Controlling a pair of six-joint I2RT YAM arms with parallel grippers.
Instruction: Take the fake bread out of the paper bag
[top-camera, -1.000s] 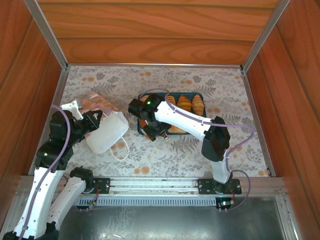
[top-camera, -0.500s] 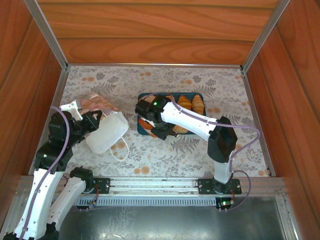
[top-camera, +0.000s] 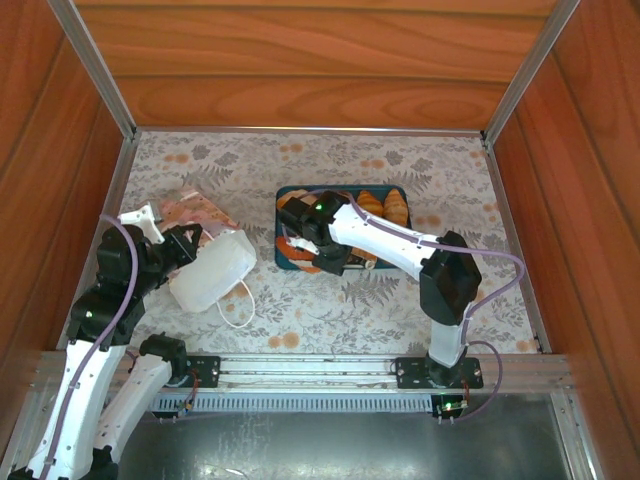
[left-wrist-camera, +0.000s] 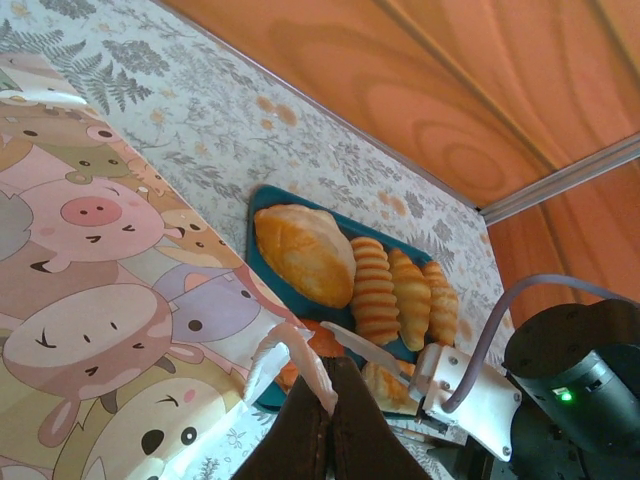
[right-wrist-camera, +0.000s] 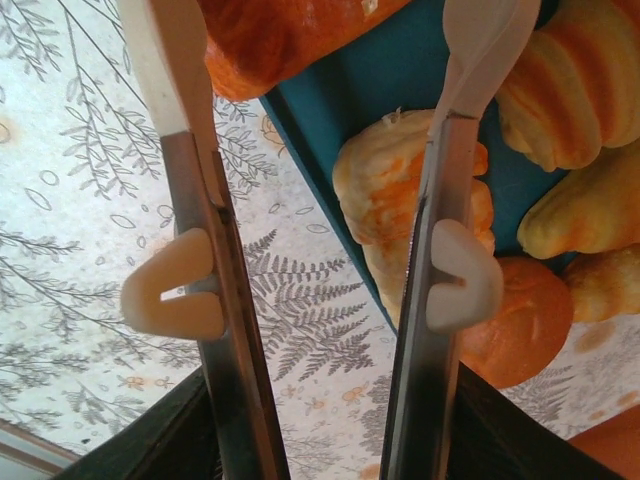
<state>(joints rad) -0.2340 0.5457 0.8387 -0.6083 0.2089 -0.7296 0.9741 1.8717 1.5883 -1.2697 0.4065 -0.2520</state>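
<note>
The paper bag (top-camera: 212, 268) lies tipped at the left, white with pinkish sides. Its cartoon-pig side (left-wrist-camera: 90, 300) is in the left wrist view. My left gripper (top-camera: 185, 243) is shut on a white strip at the bag's rim (left-wrist-camera: 300, 365). Fake bread lies in a teal tray (top-camera: 400, 190): an oval loaf (left-wrist-camera: 305, 255), a ridged roll (left-wrist-camera: 375, 290) and croissants (top-camera: 372, 205). My right gripper (top-camera: 305, 250) hangs over the middle of the tray's near edge, jaws well apart. An orange piece (right-wrist-camera: 280, 35) sits between its fingers (right-wrist-camera: 185, 60), whose tips are cut off.
In the right wrist view a pale croissant (right-wrist-camera: 385, 190) and a round orange bun (right-wrist-camera: 520, 320) lie in the tray (right-wrist-camera: 400, 70) under the right finger. Wooden walls (top-camera: 320, 70) close in the patterned tabletop (top-camera: 330, 310) on three sides. The bag's cord handle (top-camera: 238, 305) trails in front.
My right gripper has moved right along the tray's near edge. The bag has sunk slightly towards the front in my left gripper.
</note>
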